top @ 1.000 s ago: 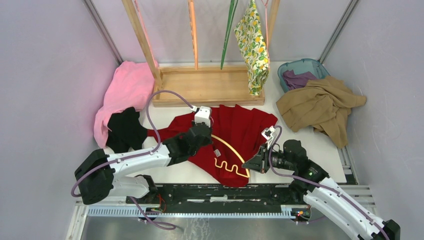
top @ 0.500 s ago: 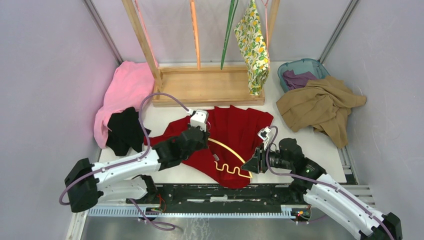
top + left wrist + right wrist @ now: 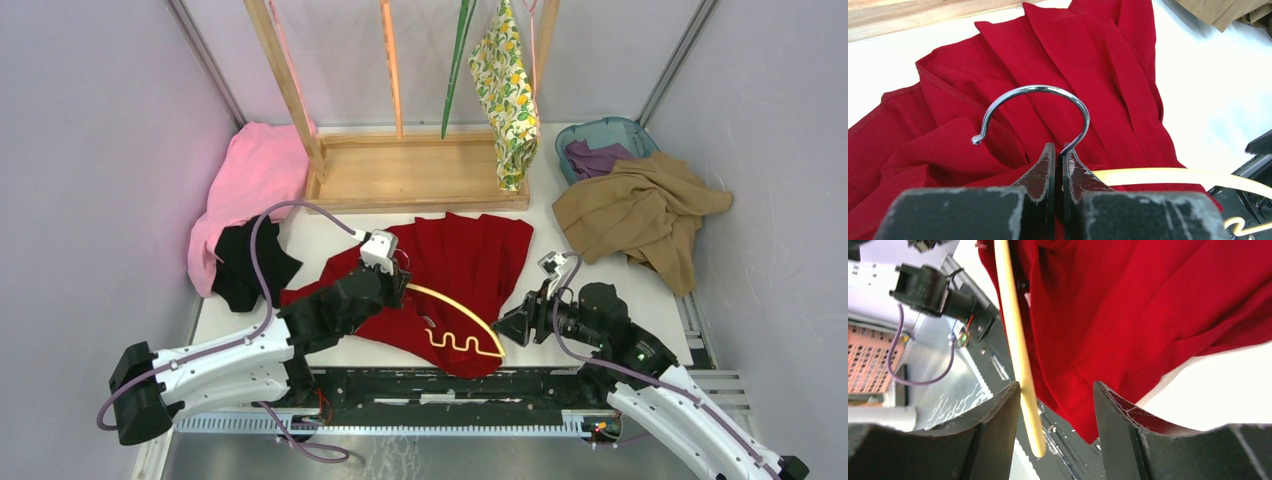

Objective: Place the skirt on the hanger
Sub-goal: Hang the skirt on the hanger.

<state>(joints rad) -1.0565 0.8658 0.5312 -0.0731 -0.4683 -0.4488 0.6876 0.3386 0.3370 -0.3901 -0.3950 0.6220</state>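
My left fingers pinch the metal hook of the yellow hanger, which is held above the red garment on the bench. My right fingers stand wide, with that hanger's arm between them. The skirt lies in front of the wooden rack.

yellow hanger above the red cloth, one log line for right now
left gripper: shut on metal hook neck of pale yellow curved hanger | right gripper: open around hanger's end | red pleated fabric garment: lying under hanger
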